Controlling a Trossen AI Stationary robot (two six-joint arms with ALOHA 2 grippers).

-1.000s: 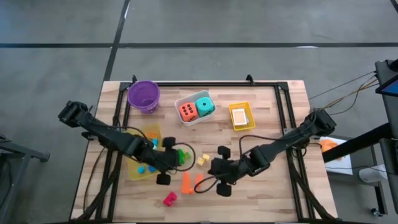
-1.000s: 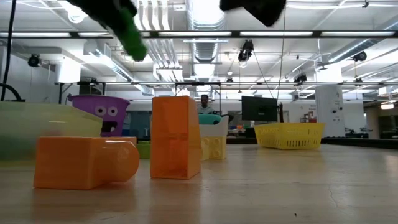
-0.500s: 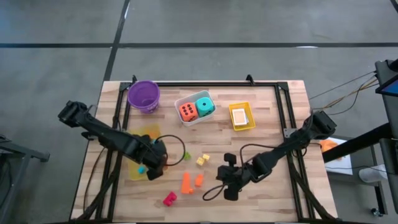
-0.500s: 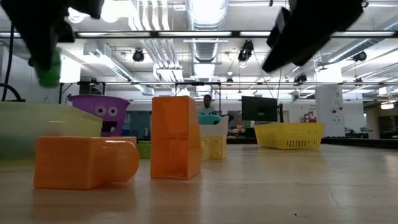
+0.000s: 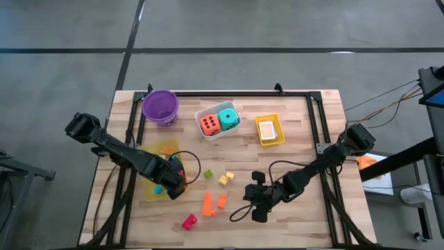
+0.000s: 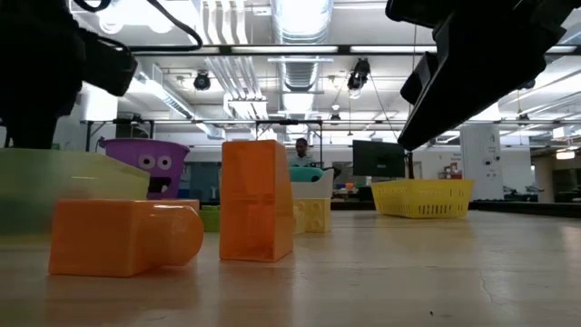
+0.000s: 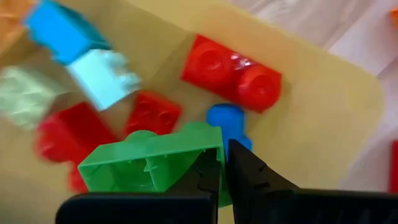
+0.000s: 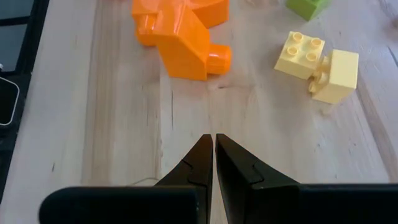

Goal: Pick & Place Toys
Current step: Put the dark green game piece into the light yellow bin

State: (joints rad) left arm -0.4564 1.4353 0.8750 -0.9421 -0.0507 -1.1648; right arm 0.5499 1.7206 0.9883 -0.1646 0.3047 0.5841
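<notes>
The left gripper (image 7: 222, 163) is closed on a green block (image 7: 155, 165), its fingertips pinching the block's edge. It hangs over the yellow tray (image 5: 151, 191) at the table's 8 o'clock sector. In the left wrist view the tray floor below the gripper carries a double red block (image 7: 233, 73), further red blocks (image 7: 151, 113), a blue block (image 7: 59, 34), a pale teal block (image 7: 104, 78) and a round blue piece (image 7: 225, 118) just beyond the green block.

The right gripper (image 8: 214, 152) is shut with nothing between its fingers. It is positioned above bare wood of the table (image 5: 305, 132) at roughly 5 o'clock from the table centre. Ahead of its fingertips lie two orange blocks (image 8: 183, 37), slightly apart, and a pair of pale yellow blocks (image 8: 317, 62), touching.

In the high view, the orange blocks (image 5: 212, 202) lie near the table centre toward 6 o'clock, a small green block (image 5: 208, 174) and the yellow pair (image 5: 225, 178) lie just above them, and a pink-red block (image 5: 189, 221) rests at 7 o'clock. At 12 o'clock a white tray (image 5: 205, 111) holds an orange die (image 5: 209, 124) and a teal die (image 5: 228, 118). A purple bowl (image 5: 161, 105) stands at 11 o'clock. A second yellow tray (image 5: 277, 139) at 1 o'clock holds cards (image 5: 267, 129).
</notes>
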